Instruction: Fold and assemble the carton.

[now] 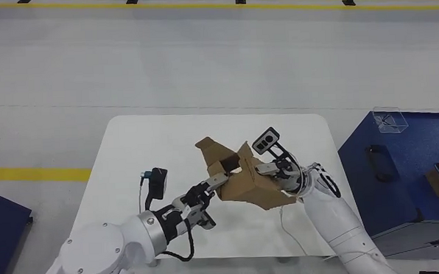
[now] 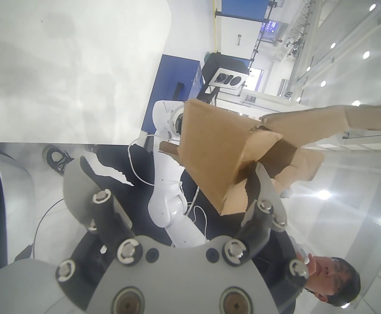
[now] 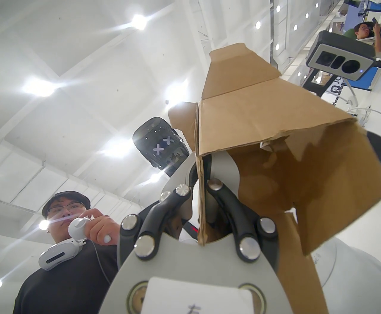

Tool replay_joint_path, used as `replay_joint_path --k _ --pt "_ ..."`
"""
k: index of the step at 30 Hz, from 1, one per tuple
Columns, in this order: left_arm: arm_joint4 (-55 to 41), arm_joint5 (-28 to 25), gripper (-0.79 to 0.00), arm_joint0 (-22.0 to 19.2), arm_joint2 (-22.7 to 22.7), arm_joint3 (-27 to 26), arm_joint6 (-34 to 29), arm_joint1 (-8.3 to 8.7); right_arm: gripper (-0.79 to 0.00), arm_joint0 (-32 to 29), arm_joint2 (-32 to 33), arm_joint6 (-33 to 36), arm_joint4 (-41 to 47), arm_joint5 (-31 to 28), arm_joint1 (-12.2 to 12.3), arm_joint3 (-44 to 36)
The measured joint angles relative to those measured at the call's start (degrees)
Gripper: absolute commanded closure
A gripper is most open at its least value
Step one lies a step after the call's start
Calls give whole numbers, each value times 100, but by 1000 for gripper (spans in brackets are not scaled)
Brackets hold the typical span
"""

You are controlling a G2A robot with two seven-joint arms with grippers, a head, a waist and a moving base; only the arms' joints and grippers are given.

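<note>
**Two grippers at one carton, mid-air over the table**

One brown corrugated carton (image 1: 243,176) sits centre-right in the top view, held above the white table (image 1: 146,155). It is half-formed: an open tube, walls creased and skewed, flaps splayed outward at odd angles.

Right gripper (image 1: 269,168): in its wrist view the right gripper (image 3: 202,178) is clamped on one carton (image 3: 268,113) wall. The two grey metal fingers are pressed together with the cardboard edge between them. The board there is matte and raw-edged, with a ragged tear along the rim of the open end.

Left gripper (image 1: 207,189): it meets the carton from the lower-left side of the top view. In its wrist view the left gripper (image 2: 169,166) has its fingers spread wide. Only one finger (image 2: 262,184) touches the carton (image 2: 214,148), at a torn, frayed corner. The other finger is well apart from the board and grips nothing.

A blue cabinet (image 1: 383,159) stands at the right edge of the top view, just beside the table. A yellow floor line (image 1: 37,173) runs in from the left edge of the frame.
</note>
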Motion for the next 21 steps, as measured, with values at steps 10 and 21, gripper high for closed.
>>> replay_joint_path --k 10,21 --pt "-161 -114 -785 122 -319 1 81 15 0 37 -36 0 12 -1 -16 19" --pt "-387 -547 -785 294 -696 1 -76 37 0 53 79 0 339 138 -17 125"
